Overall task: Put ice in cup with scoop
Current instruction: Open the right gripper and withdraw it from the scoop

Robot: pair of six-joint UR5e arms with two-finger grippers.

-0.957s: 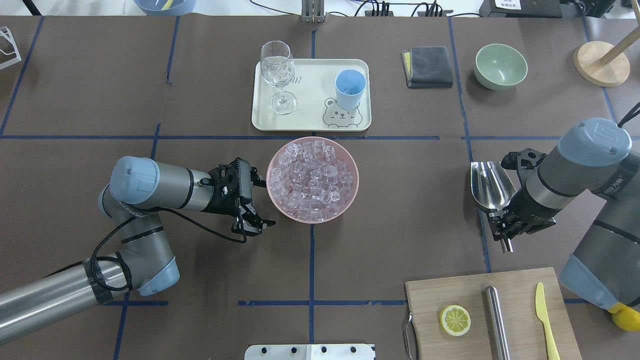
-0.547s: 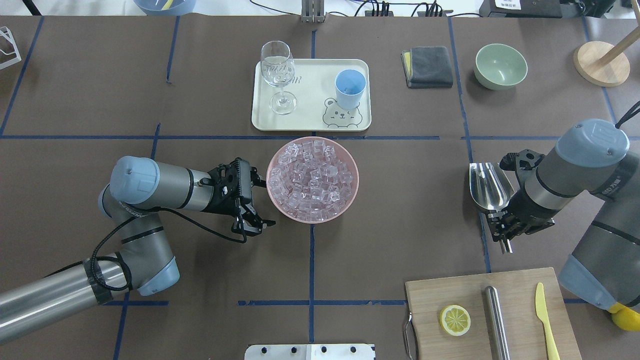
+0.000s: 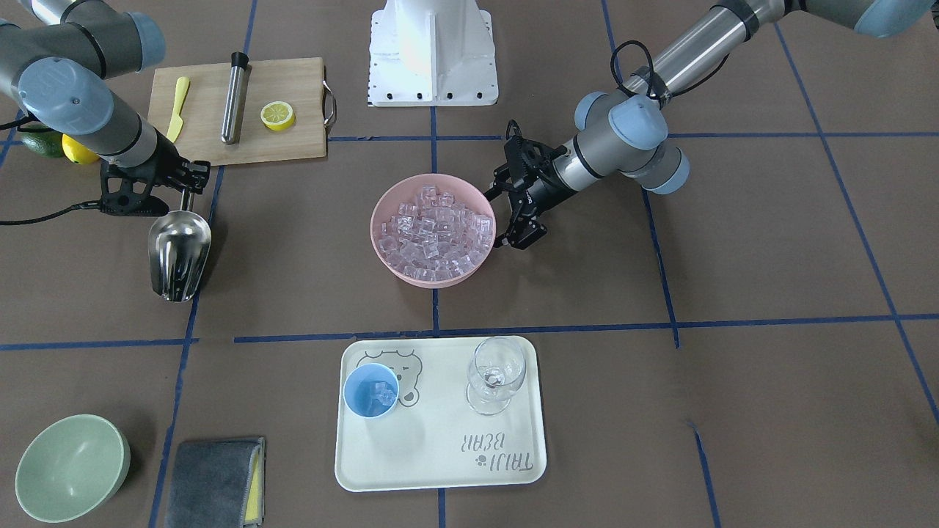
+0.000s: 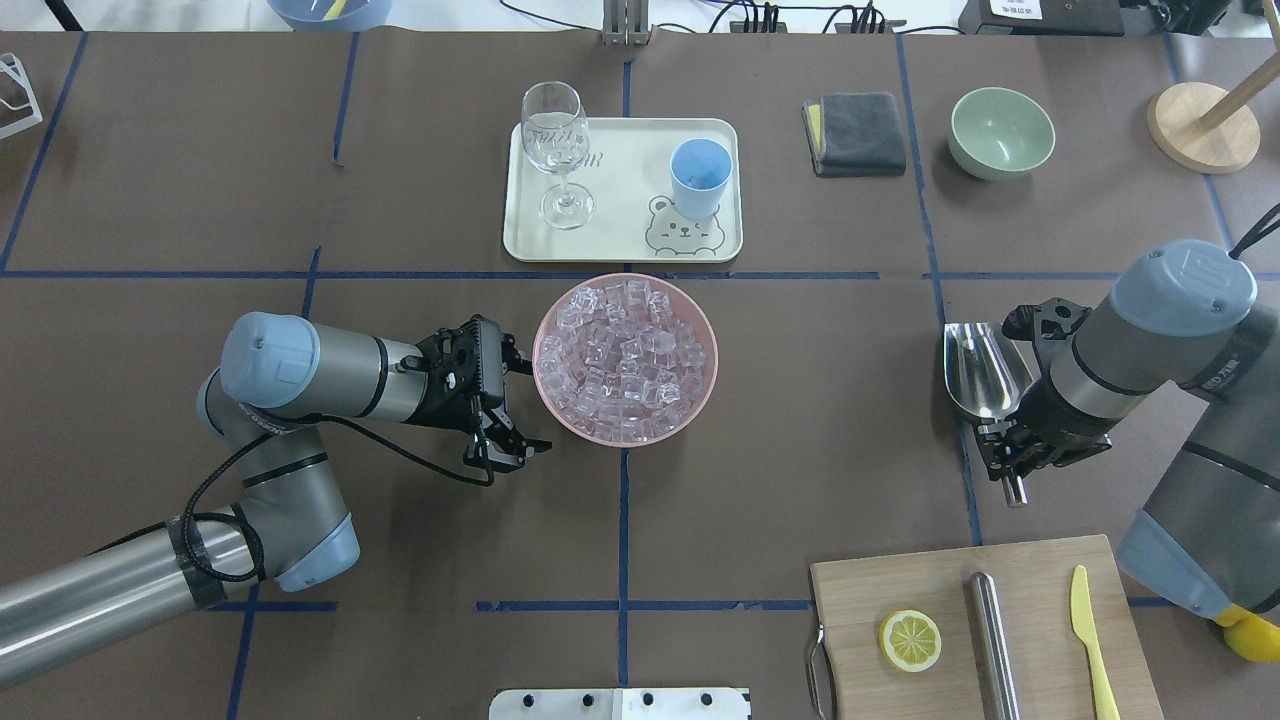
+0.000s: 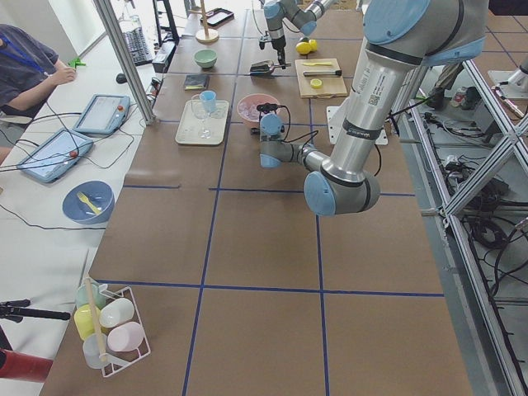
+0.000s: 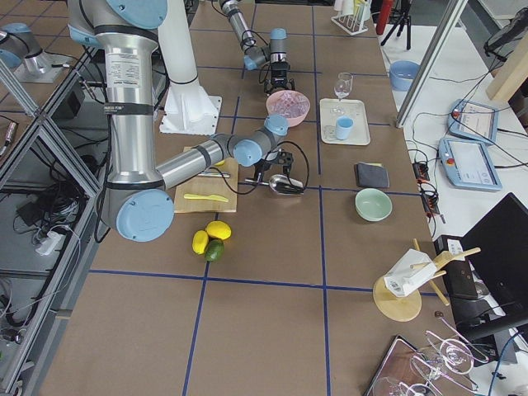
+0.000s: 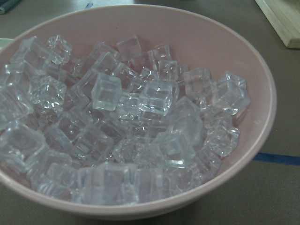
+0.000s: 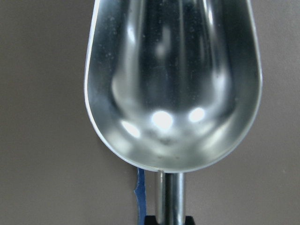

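The steel scoop (image 4: 985,368) is empty, trough up, low over the table at the right; it fills the right wrist view (image 8: 172,84). My right gripper (image 4: 1008,455) is shut on its thin handle. The ice (image 4: 625,358) fills a pink bowl (image 4: 700,400) at the centre, seen close in the left wrist view (image 7: 122,126). My left gripper (image 4: 518,405) is open, its fingers beside the bowl's left rim. The light-blue cup (image 4: 700,175) stands on a cream tray (image 4: 620,200) and holds a few ice cubes (image 3: 380,392).
A wine glass (image 4: 553,150) stands on the tray's left. A grey cloth (image 4: 855,132), green bowl (image 4: 1001,130) and wooden stand (image 4: 1200,125) are at the back right. A cutting board (image 4: 1040,600) with lemon slice, steel cylinder and yellow knife lies front right.
The right arm with the scoop has shifted only very slightly. The left arm, bowl and cup have not moved.
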